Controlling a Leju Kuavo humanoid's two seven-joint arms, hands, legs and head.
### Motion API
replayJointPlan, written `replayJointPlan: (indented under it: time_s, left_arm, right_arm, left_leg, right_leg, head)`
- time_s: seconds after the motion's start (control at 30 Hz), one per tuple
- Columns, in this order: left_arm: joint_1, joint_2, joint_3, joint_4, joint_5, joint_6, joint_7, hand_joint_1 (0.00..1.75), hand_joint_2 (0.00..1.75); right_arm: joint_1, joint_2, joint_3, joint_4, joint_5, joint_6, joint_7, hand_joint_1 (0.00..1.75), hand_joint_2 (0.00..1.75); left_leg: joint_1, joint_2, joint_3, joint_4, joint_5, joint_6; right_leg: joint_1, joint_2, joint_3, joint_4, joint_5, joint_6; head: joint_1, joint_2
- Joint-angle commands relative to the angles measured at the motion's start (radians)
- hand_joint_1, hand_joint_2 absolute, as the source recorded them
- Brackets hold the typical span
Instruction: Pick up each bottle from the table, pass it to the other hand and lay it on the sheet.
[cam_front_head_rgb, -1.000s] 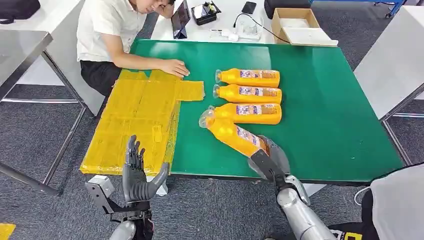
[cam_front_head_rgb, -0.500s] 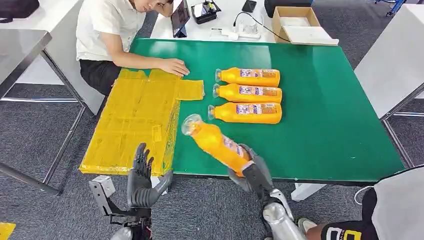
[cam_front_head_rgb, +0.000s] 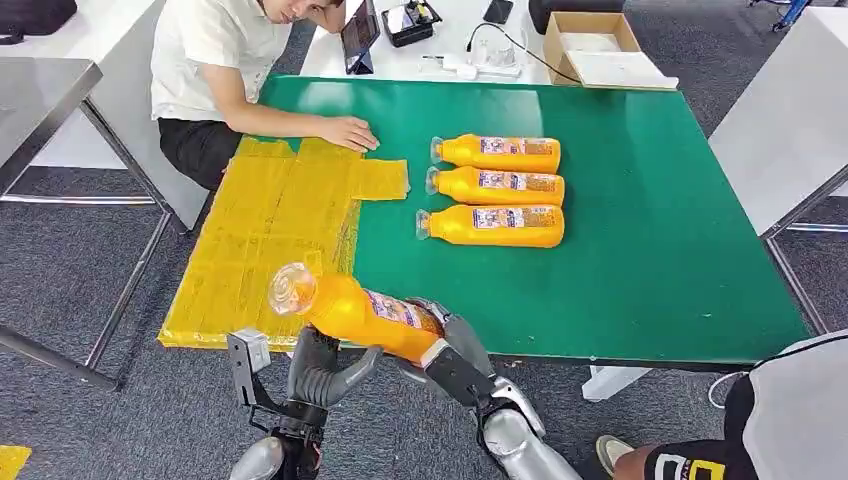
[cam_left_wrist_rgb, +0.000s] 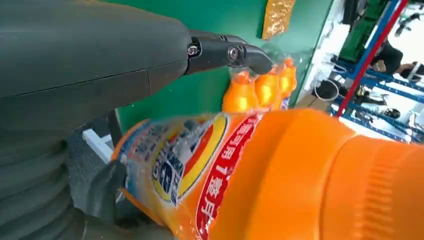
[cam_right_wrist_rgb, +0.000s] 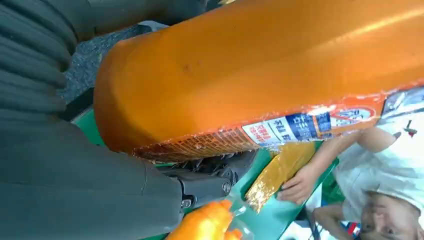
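Observation:
My right hand (cam_front_head_rgb: 452, 358) grips an orange bottle (cam_front_head_rgb: 360, 310) by its base and holds it in the air just off the table's near edge, cap pointing left over the yellow sheet (cam_front_head_rgb: 265, 230). My left hand (cam_front_head_rgb: 322, 372) is right under the bottle's middle, thumb and fingers spread around it and not closed. In the left wrist view the bottle (cam_left_wrist_rgb: 280, 175) lies close below the fingers. In the right wrist view its base (cam_right_wrist_rgb: 250, 65) sits against my right hand (cam_right_wrist_rgb: 75, 175). Three more orange bottles (cam_front_head_rgb: 497, 186) lie in a row on the green table (cam_front_head_rgb: 660, 200).
A seated person rests a hand (cam_front_head_rgb: 348, 133) on the sheet's far edge. Behind the green table a white table carries a cardboard box (cam_front_head_rgb: 590, 45), a tablet and cables. Grey carpet lies below both my arms.
My right hand lifted the bottle off the table and carried it left, off the near edge. My left hand moved right and came in underneath it.

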Motion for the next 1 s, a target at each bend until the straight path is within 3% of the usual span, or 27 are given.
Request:
replayJointPlan:
  time_s: [0.03, 0.33, 0.37, 0.4, 0.7, 0.77, 0.8, 0.87, 0.93, 1.0]
  left_arm:
    - [-0.027, 0.023, -0.018, -0.006, 0.006, -0.046, -0.002, 0.00, 1.75]
    - [-0.040, 0.005, 0.008, -0.001, 0.057, -0.108, -0.011, 0.00, 1.75]
    - [-0.042, 0.002, 0.011, -0.002, 0.065, -0.118, -0.016, 1.45, 1.75]
    - [-0.043, 0.001, 0.014, -0.003, 0.067, -0.119, -0.019, 1.75, 1.75]
    - [-0.044, 0.001, 0.015, -0.004, 0.067, -0.119, -0.019, 1.75, 1.75]
    - [-0.041, -0.003, 0.023, -0.010, 0.075, -0.120, -0.024, 1.75, 1.75]
    - [-0.039, -0.003, 0.028, -0.012, 0.086, -0.126, -0.021, 1.75, 1.75]
    - [-0.029, -0.016, 0.039, -0.023, 0.100, -0.128, -0.024, 1.75, 1.75]
    - [-0.020, -0.025, 0.039, -0.041, 0.094, -0.113, -0.014, 1.75, 1.75]
    - [-0.019, -0.027, 0.045, -0.047, 0.094, -0.107, -0.014, 1.75, 1.75]
  right_arm:
    - [-0.113, 0.032, 0.105, 0.131, -0.011, 0.009, 0.026, 1.61, 1.75]
    - [-0.119, 0.055, 0.174, 0.191, -0.004, 0.038, 0.019, 1.64, 1.75]
    - [-0.121, 0.056, 0.185, 0.201, -0.003, 0.043, 0.017, 1.66, 1.75]
    - [-0.122, 0.058, 0.191, 0.205, -0.003, 0.046, 0.015, 1.62, 1.75]
    - [-0.120, 0.059, 0.191, 0.206, -0.004, 0.046, 0.014, 1.62, 1.75]
    - [-0.118, 0.056, 0.195, 0.208, -0.008, 0.054, 0.012, 1.52, 1.75]
    - [-0.117, 0.054, 0.201, 0.212, -0.012, 0.066, 0.013, 1.40, 1.75]
    - [-0.111, 0.046, 0.213, 0.218, -0.013, 0.075, 0.010, 0.87, 1.75]
    - [-0.107, 0.041, 0.221, 0.221, -0.015, 0.077, 0.007, 0.73, 1.75]
    - [-0.102, 0.037, 0.224, 0.219, -0.019, 0.082, 0.002, 0.02, 1.75]
  left_leg:
    - [0.001, 0.002, 0.003, 0.000, -0.001, -0.002]
    - [0.001, 0.000, 0.003, -0.001, -0.001, -0.001]
    - [0.001, 0.000, 0.004, -0.001, -0.001, -0.002]
    - [0.001, 0.000, 0.003, 0.000, -0.001, -0.001]
    - [0.001, -0.001, 0.003, -0.001, -0.001, -0.001]
    - [0.001, -0.001, 0.004, -0.001, -0.001, -0.002]
    - [0.001, -0.001, 0.002, -0.001, -0.001, -0.001]
    - [0.001, -0.001, 0.002, -0.001, 0.000, -0.001]
    - [0.001, -0.001, 0.002, -0.001, -0.001, -0.001]
    - [0.001, -0.002, 0.002, 0.000, -0.001, -0.001]
  right_leg:
    - [0.001, 0.001, 0.003, 0.000, -0.001, -0.002]
    - [0.001, 0.000, 0.003, -0.001, -0.001, -0.002]
    - [0.001, 0.000, 0.004, -0.001, -0.001, -0.002]
    - [0.001, 0.000, 0.003, -0.001, -0.001, -0.002]
    - [0.001, -0.001, 0.003, -0.001, -0.001, -0.002]
    - [0.001, -0.001, 0.004, -0.001, -0.002, -0.002]
    - [0.001, -0.001, 0.002, 0.000, -0.001, -0.002]
    - [0.001, -0.001, 0.002, 0.000, -0.001, -0.001]
    - [0.001, -0.001, 0.002, -0.001, -0.001, -0.002]
    - [0.001, -0.002, 0.002, -0.001, -0.001, -0.002]
  head:
    - [0.000, 0.000]
    - [0.000, 0.000]
    - [0.000, 0.000]
    - [0.000, 0.000]
    - [0.000, 0.000]
    - [0.000, 0.000]
    - [0.000, 0.000]
    - [0.000, 0.000]
    - [0.000, 0.000]
    - [0.000, 0.000]
